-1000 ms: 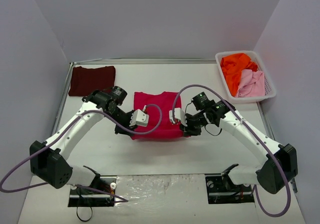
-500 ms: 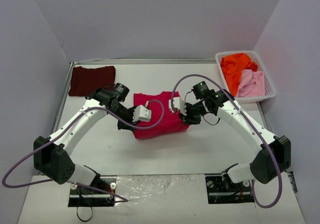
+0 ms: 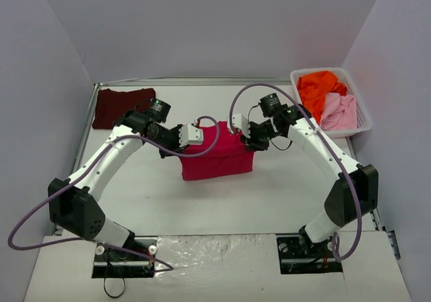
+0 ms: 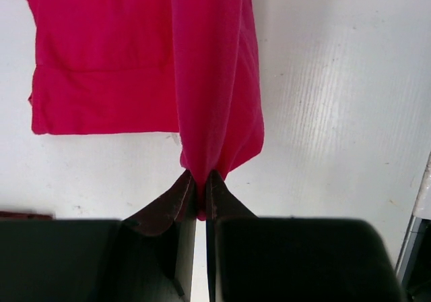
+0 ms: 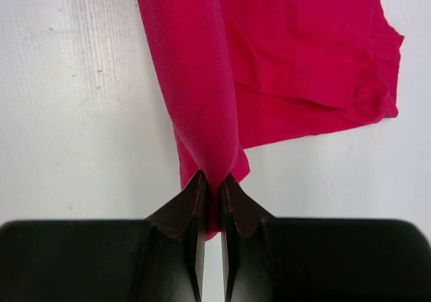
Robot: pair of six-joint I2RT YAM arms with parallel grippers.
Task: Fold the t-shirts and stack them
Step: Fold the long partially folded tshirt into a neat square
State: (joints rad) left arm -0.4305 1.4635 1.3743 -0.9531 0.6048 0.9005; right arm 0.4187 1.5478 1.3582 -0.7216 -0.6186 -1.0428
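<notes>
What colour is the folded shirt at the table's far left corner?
The folded shirt is dark maroon; top view.

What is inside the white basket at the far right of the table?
An orange t-shirt and a pale pink t-shirt, both crumpled. Anything beneath them, and the basket floor, is covered.

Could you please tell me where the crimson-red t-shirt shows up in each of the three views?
Top external: crimson t-shirt at the centre of the picture, on the white table.
Left wrist: upper left and centre, a fold pinched in the left hand.
Right wrist: upper centre and right, a fold pinched in the right hand.
Shared landmark: the white table under it.
</notes>
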